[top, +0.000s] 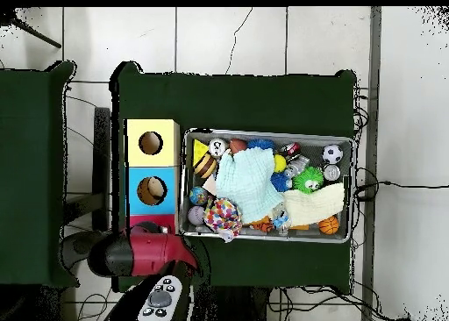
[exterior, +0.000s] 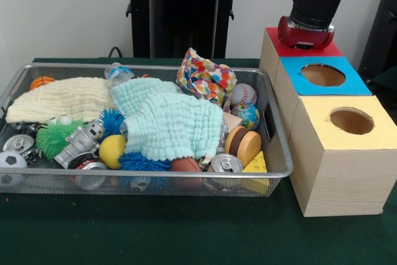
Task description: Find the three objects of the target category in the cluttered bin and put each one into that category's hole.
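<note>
The wire mesh bin (exterior: 155,66) lies on the green table, full of clutter; it also shows in the overhead view (top: 267,133). No yellow duck shows; any target toys are hidden under the cloths or out of view. The red-topped box (exterior: 273,38) stands furthest back in the row of boxes, and its hole is covered by my arm. My gripper (exterior: 304,40) is down at that box's top under the red wrist. In the overhead view the arm (top: 140,252) hides most of the red box (top: 151,221).
The blue-topped box (exterior: 322,76) and the yellow-topped box (exterior: 350,121) stand right of the bin. In the bin lie a mint cloth (exterior: 170,122), a cream cloth (exterior: 62,97), a patterned cloth (exterior: 205,77), a yellow ball (exterior: 111,151), a baseball (exterior: 243,94), cans (exterior: 226,164) and a toy robot (exterior: 80,142).
</note>
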### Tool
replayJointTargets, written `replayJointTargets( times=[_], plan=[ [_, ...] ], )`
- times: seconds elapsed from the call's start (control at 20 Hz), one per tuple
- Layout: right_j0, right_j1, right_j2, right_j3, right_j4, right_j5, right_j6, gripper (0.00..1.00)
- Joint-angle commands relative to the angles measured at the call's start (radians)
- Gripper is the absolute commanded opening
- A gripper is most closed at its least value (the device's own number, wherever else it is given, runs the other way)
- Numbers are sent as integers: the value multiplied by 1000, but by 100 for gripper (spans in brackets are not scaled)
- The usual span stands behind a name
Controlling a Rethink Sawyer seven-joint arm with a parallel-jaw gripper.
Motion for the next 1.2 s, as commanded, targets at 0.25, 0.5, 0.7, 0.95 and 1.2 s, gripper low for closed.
replayJointTargets(
  times=[0.25, 0.5, 0.7, 0.95, 1.2],
  plan=[
    [-79, 177, 124, -73, -37, -269, 178, 100],
    [-184, -119, 206, 119, -65, -155, 142, 100],
    [-251, -344, 246, 227, -59, -7, 98, 100],
    [-271, -480, 246, 242, -30, 158, 89, 100],
    [-270, -518, 214, 233, -53, 224, 80, 100]
  ],
)
